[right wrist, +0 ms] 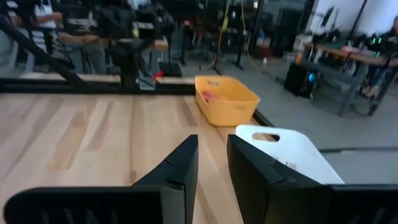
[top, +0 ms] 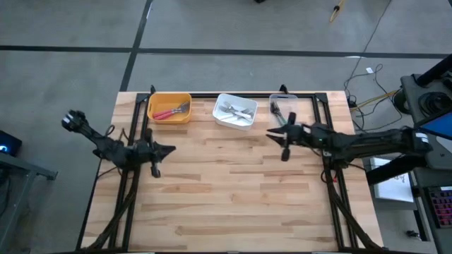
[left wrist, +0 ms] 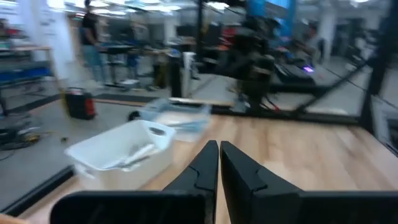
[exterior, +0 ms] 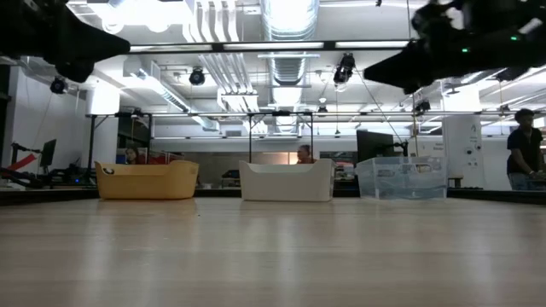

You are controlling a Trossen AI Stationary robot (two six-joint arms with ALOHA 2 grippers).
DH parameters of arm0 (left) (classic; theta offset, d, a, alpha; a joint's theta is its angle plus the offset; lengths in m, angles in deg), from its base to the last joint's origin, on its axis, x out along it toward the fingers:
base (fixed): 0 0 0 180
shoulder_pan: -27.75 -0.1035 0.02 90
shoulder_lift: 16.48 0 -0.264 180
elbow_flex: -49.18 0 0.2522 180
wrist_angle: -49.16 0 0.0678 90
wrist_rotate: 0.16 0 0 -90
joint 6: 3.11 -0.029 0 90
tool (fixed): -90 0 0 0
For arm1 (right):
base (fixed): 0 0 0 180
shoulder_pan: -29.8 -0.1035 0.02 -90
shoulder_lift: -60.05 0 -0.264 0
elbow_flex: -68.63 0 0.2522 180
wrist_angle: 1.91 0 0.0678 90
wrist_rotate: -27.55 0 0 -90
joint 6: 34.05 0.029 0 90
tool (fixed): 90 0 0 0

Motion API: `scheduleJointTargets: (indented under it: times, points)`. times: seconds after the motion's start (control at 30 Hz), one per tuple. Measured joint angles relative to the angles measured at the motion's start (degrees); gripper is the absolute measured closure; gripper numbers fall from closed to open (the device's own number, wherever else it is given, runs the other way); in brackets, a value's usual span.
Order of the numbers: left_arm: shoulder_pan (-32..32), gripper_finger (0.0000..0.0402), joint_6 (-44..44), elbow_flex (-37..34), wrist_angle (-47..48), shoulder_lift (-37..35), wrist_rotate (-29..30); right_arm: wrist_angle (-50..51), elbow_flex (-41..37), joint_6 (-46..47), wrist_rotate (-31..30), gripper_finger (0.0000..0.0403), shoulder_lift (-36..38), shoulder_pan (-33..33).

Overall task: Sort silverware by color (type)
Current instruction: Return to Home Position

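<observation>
The silverware lies in three bins along the table's far edge. Red-handled forks point(top: 171, 110) lie in the orange bin point(top: 157, 103), white-handled ones point(top: 236, 111) in the white bin point(top: 220, 106), and dark-looking ones point(top: 276, 110) in the clear bin point(top: 287, 99). My left gripper point(top: 170, 149) hangs shut over the table's left part, below the orange bin in the high view, holding nothing point(left wrist: 219, 145). My right gripper point(top: 270, 134) hovers just near of the clear bin. Its fingers stand a little apart with nothing between them point(right wrist: 212, 139).
The wooden tabletop point(top: 233, 190) stretches bare from the bins to the near edge. A black frame point(top: 134, 120) runs along the table's sides and back. People and workbenches show in the room beyond the table point(exterior: 522, 145).
</observation>
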Motion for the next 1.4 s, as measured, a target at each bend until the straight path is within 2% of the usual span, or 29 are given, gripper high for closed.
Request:
scheduleJointTargets:
  times: [0.07,0.23,0.4,0.53,0.63,0.8,1.0,1.23,1.4]
  points:
    - [0.00,0.0402,-0.05,0.00,0.27,-1.40,1.99,0.00,-2.86,-0.45,0.16,0.0325,4.57,-0.02]
    - [0.00,0.0402,-1.11,-0.48,1.36,-3.88,2.06,0.46,-9.33,-0.62,0.16,0.0327,15.61,-0.02]
    - [-0.09,0.0402,3.12,-4.64,-4.34,-5.13,2.06,1.05,-14.75,-0.81,0.16,0.0330,25.66,-0.02]
    - [-0.10,0.0401,3.05,-8.95,-10.55,-5.67,2.11,10.29,-14.58,-1.25,0.16,0.0329,33.01,-0.02]
    - [-0.32,0.0402,6.50,-8.85,-8.47,-5.72,2.20,15.07,-14.11,-1.32,0.92,0.0332,37.91,-0.02]
    - [-0.37,0.0402,7.17,-8.90,-7.58,-5.53,2.08,26.38,-14.13,-3.35,2.25,0.0339,45.10,-0.03]
    - [-0.37,0.0402,6.51,-8.92,-7.69,-5.64,0.97,29.85,-14.85,-3.09,2.86,0.0348,43.22,-0.04]
    - [-0.36,0.0402,6.87,-8.94,-5.62,-4.96,1.00,30.10,-14.85,8.66,2.76,0.0351,40.21,-0.02]
    - [-0.37,0.0402,5.92,-8.74,-3.05,-4.66,2.48,30.12,-14.85,11.18,2.77,0.0351,38.93,-0.02]
